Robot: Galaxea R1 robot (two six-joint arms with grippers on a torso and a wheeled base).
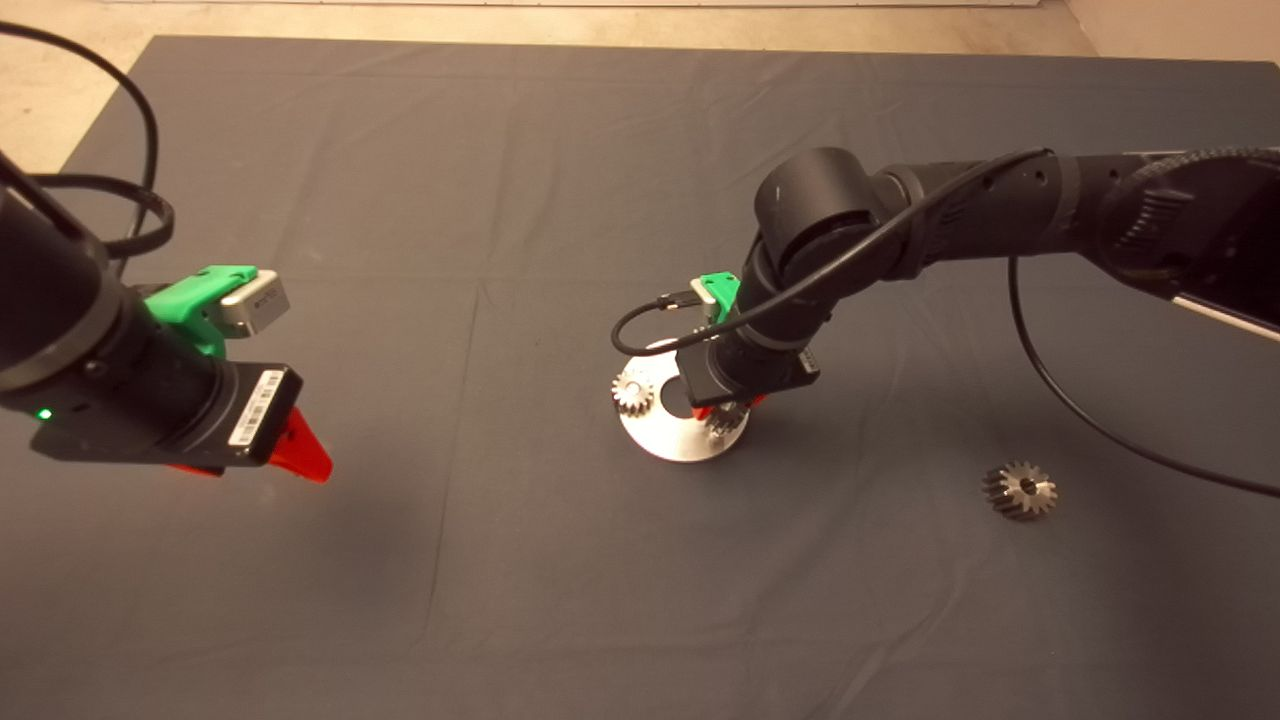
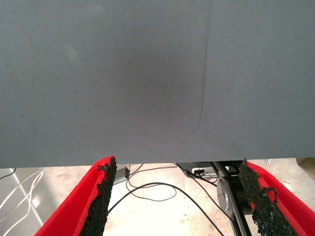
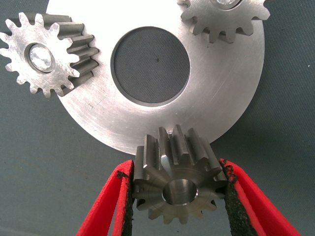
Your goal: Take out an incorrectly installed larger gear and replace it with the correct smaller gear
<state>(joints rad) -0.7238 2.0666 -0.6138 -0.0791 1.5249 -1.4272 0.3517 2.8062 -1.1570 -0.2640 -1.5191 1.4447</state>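
Note:
My right gripper (image 1: 727,410) is shut on the smaller gear (image 3: 177,184), a dark steel toothed wheel, and holds it at the rim of the round silver plate (image 1: 672,440). In the right wrist view the gear sits between my right gripper's (image 3: 177,167) black pads, over the edge of the plate (image 3: 123,123). I cannot tell if it rests on a pin. The larger gear (image 1: 1020,490) lies on the mat to the right, away from the plate. My left gripper (image 1: 300,450) waits open and empty at the left; the left wrist view shows the left gripper (image 2: 177,164) with its fingers wide apart.
Two paler silver small gears (image 3: 47,54) (image 3: 224,17) sit on pins on the plate around its round centre hole (image 3: 150,66). One of them shows in the head view (image 1: 633,392). A black cable (image 1: 1080,410) hangs from the right arm over the mat.

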